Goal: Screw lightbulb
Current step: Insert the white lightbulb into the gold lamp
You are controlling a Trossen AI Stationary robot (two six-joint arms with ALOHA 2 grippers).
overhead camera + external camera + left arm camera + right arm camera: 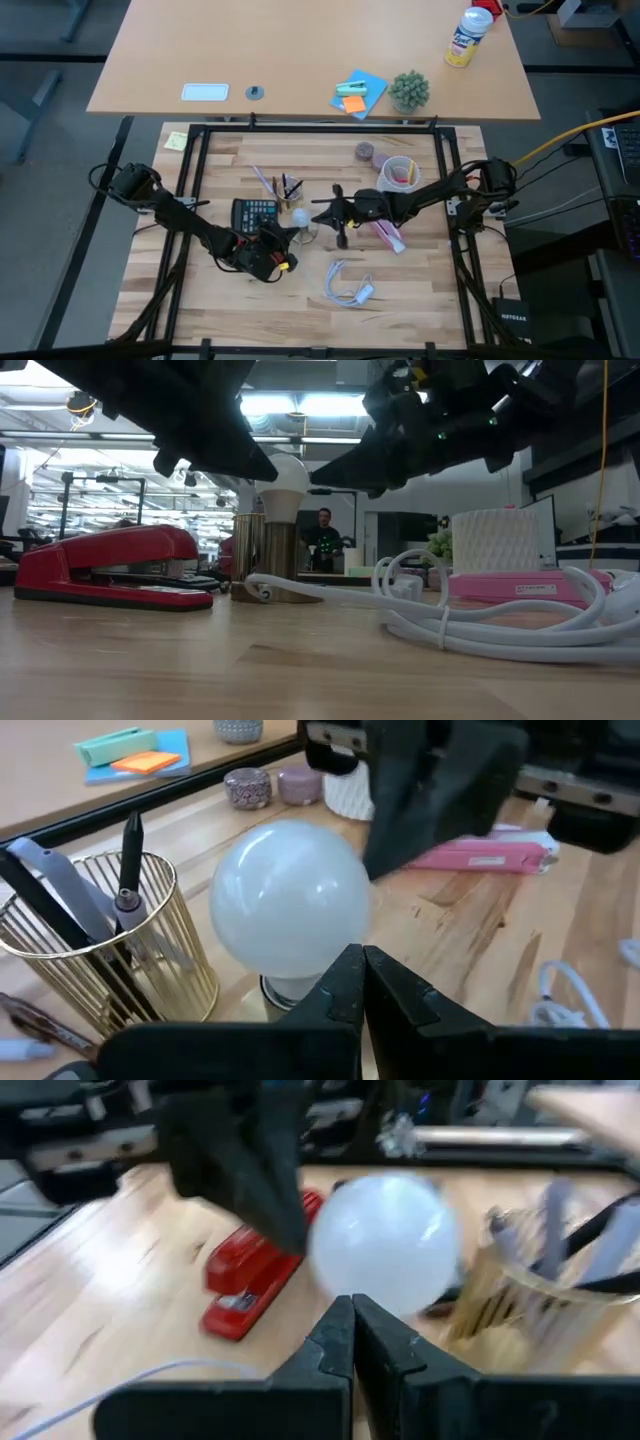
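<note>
The frosted-white lightbulb (298,216) stands upright with its screw end down in a brown cylindrical socket (278,560) on the wooden table. It also shows in the left wrist view (290,900) and the right wrist view (385,1240). My left gripper (362,970) is shut, its tips at the bulb's left side (262,472). My right gripper (352,1320) is shut, its tips at the bulb's right side (316,486). The two grippers face each other across the bulb. My left gripper's shut fingertips (345,975) sit right against the outline of the bulb's lower side, coming in slanting from the near left. I cannot tell whether they touch it. My right gripper's shut fingertips (340,1325) sit close to the bulb's lower side, coming level from the right. I cannot tell whether they touch it.
A gold wire pen holder (110,940) stands just behind the bulb, with a calculator (255,212) beside it. A red stapler (110,565) lies near left. A white looped cable (345,285), a pink box (388,235) and a white cup (400,172) lie to the right.
</note>
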